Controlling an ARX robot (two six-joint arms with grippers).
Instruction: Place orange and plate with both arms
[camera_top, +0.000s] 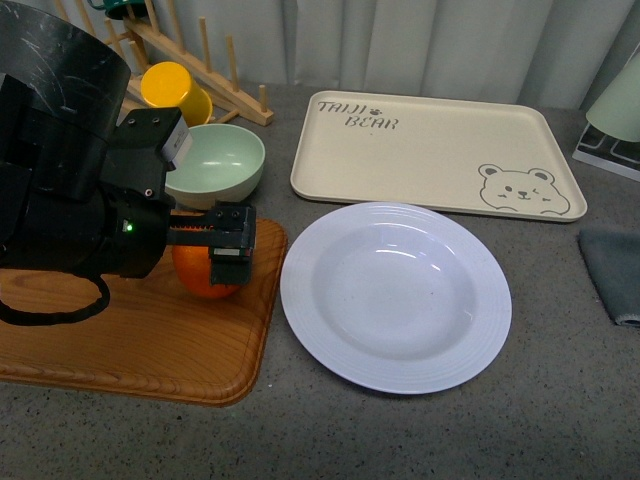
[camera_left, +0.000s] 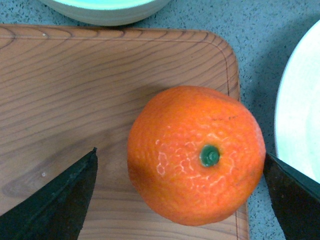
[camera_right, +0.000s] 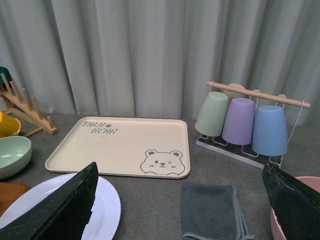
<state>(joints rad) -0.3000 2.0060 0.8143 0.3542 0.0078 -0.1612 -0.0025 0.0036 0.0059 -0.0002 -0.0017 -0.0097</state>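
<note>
The robot's left hand (camera_top: 228, 258) hangs over the orange (camera_top: 205, 278), its fingers (camera_left: 60, 200) spread apart on either side of the fruit. In the left wrist view one finger is clear of the skin and the other sits just beside it. The orange rests stem spot up near the right edge of a wooden board (camera_top: 130, 335) at the left of the grey tabletop (camera_top: 550, 410). The white plate (camera_top: 395, 300) lies on the tabletop immediately right of the board, holding nothing. Farther back stand a pale green bowl (camera_top: 215, 160), a yellow mug (camera_top: 175, 90) by a wooden rack (camera_top: 205, 75), and a cream bear tray (camera_top: 430, 150). A grey cloth (camera_top: 612, 265) lies at the right edge. The right hand (camera_right: 180, 200), seen only by its own wrist camera, is held above the tabletop with fingers wide apart, gripping nothing.
</note>
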